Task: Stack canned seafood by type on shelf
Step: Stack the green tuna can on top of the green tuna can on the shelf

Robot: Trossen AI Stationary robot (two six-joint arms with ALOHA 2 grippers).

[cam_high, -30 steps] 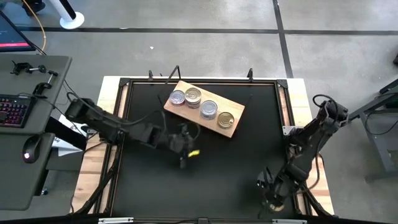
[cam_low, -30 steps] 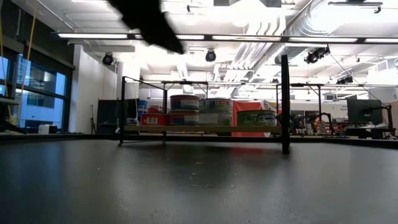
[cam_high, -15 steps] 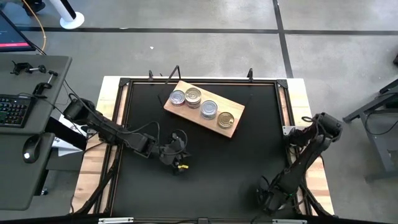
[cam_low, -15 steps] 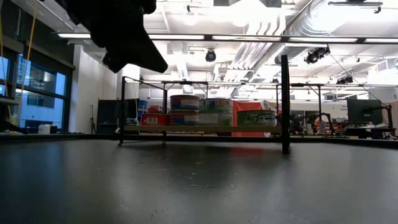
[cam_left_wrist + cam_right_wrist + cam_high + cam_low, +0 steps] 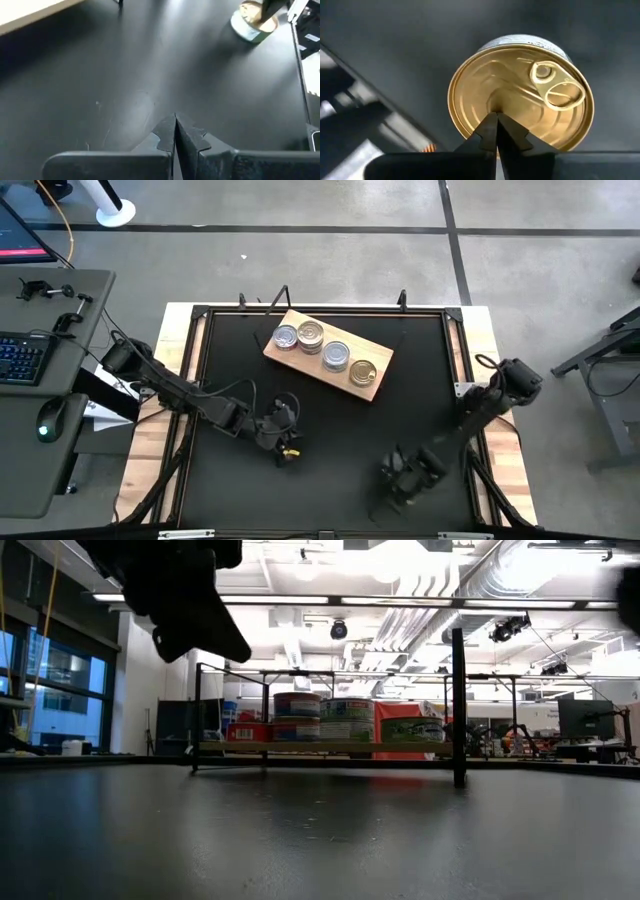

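Observation:
The shelf [image 5: 290, 319] is a light wooden board lying aslant at the table's far middle, with several tins on it in a row, silver lids [image 5: 336, 355] and gold lids [image 5: 362, 371]. The low view shows them as labelled tins [image 5: 322, 718] on the board [image 5: 320, 748]. One gold-lidded tin [image 5: 520, 95] stands on the black table near the near right, hidden in the high view under my right gripper [image 5: 392, 483], which is shut. The left wrist view shows this tin [image 5: 245, 27] far off. My left gripper [image 5: 285, 445] is shut and hovers over bare table left of centre. My right gripper [image 5: 496, 116] points its shut fingertips down at the gold lid, near the lid's middle [image 5: 492, 97] and beside the pull ring [image 5: 560, 95]. Whether the tips touch the lid I cannot tell. The tin stands flat on the table.
A black frame with thin upright posts [image 5: 458, 705] rims the tabletop. A desk with keyboard and mouse [image 5: 45, 420] stands off the table's left. Bare black table lies between both grippers and the board.
My left gripper has moved toward the table's near left and come lower, staying shut. My right gripper has swung from the near right corner toward the table's left, to a place over the gold-lidded tin. The tins on the board have kept still.

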